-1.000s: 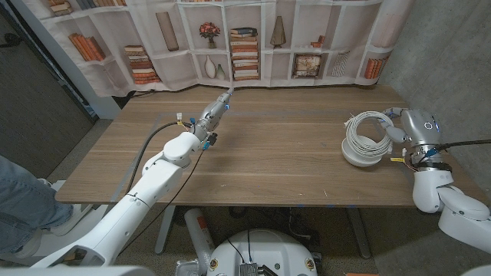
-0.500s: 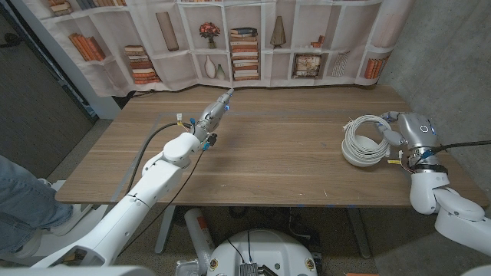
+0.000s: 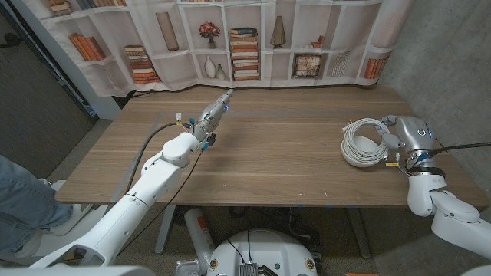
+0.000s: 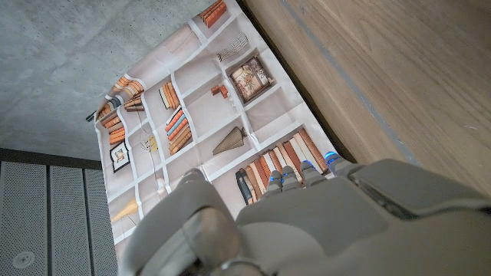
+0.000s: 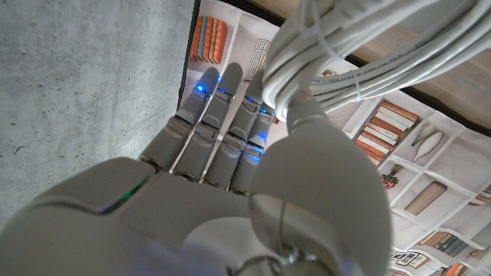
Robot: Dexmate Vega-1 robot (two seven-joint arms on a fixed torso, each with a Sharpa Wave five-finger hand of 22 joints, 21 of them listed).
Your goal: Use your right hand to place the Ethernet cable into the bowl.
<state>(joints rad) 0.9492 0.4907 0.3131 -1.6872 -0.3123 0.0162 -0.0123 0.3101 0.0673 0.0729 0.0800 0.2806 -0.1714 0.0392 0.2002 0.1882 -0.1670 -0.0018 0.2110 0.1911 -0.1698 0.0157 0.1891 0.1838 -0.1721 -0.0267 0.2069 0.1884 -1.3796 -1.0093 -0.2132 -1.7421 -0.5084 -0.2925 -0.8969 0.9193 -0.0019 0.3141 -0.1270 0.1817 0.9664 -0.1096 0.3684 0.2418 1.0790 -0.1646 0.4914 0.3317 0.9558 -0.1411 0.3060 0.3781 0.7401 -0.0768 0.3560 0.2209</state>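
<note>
Head view: the white coiled cable (image 3: 364,139) is held just over the bowl (image 3: 359,159) near the bench's (image 3: 276,153) right edge. The right robot hand (image 3: 408,138) sits just beside the coil on its right; it grips the cable. The left robot hand (image 3: 214,113) stretches toward the bench's far edge, fingers straight, holding nothing.

Left wrist view: the left robot hand (image 4: 307,215) shows fingers extended together, nothing in them.

Right wrist view: the right robot hand (image 5: 230,161) has the cable (image 5: 368,54) strands running between thumb and straight fingers.
</note>
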